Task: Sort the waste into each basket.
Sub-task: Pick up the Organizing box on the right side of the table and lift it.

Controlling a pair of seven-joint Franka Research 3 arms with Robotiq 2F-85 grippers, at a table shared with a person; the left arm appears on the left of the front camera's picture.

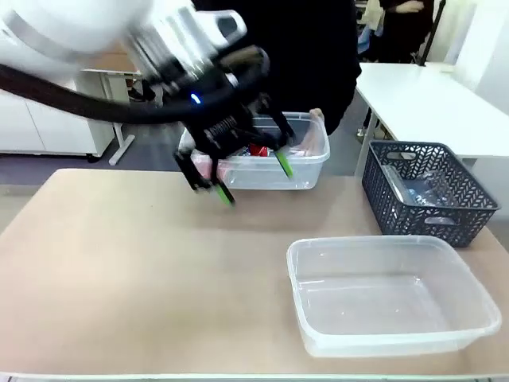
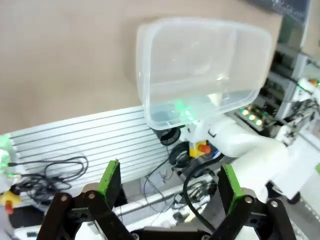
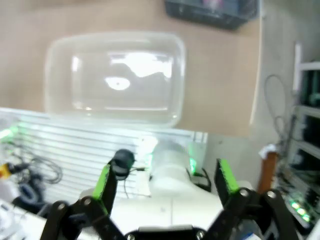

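Left hand (image 1: pixel 248 177) spread wide and empty at upper centre of front view, red can (image 1: pixel 258 150) in far tub (image 1: pixel 306 171) behind it, large empty tub (image 1: pixel 390 298) lower right on bench (image 1: pixel 135 270), right hand (image 3: pixel 167 187) wide, empty.

No text, label or number is legible on anything here.
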